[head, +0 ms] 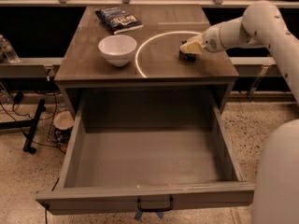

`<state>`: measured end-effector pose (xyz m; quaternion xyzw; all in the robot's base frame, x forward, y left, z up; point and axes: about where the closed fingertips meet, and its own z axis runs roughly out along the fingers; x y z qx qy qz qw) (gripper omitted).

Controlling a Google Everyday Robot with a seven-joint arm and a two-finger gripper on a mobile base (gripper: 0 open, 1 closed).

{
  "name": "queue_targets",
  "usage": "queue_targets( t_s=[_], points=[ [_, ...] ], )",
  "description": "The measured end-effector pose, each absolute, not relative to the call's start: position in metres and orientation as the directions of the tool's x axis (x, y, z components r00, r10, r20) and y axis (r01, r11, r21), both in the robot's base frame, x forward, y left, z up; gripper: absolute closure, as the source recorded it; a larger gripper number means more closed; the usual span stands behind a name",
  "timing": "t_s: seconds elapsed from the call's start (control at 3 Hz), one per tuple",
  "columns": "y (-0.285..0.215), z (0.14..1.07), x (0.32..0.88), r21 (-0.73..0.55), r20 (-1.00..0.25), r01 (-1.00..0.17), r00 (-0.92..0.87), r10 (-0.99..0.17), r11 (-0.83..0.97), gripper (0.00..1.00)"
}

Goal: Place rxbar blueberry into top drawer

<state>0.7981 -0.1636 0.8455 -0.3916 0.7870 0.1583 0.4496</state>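
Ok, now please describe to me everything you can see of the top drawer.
The top drawer is pulled far out from under the tabletop, toward the camera. It looks like grey painted wood: a wide, deep box with plain walls and a flat floor. A small black handle sits in the middle of its front panel. Nothing lies inside it. The gripper is not near it; it is up on the tabletop's right side, at the small dark rxbar blueberry.

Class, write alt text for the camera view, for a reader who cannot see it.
A robot's gripper is down at a small dark bar on the right of a countertop, above a wide, open grey drawer. A white bowl and a chip bag sit to the left.
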Motion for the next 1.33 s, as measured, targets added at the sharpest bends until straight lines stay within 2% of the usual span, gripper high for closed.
queue_targets(
  t_s=[0.33, 1.33],
  points=[
    [-0.16, 0.849, 0.801, -0.07, -0.837, -0.76, -0.307, -0.453, 0.646, 0.0],
    [-0.157, 0.841, 0.794, -0.057, -0.807, -0.791, -0.322, -0.494, 0.609, 0.0]
  ],
)
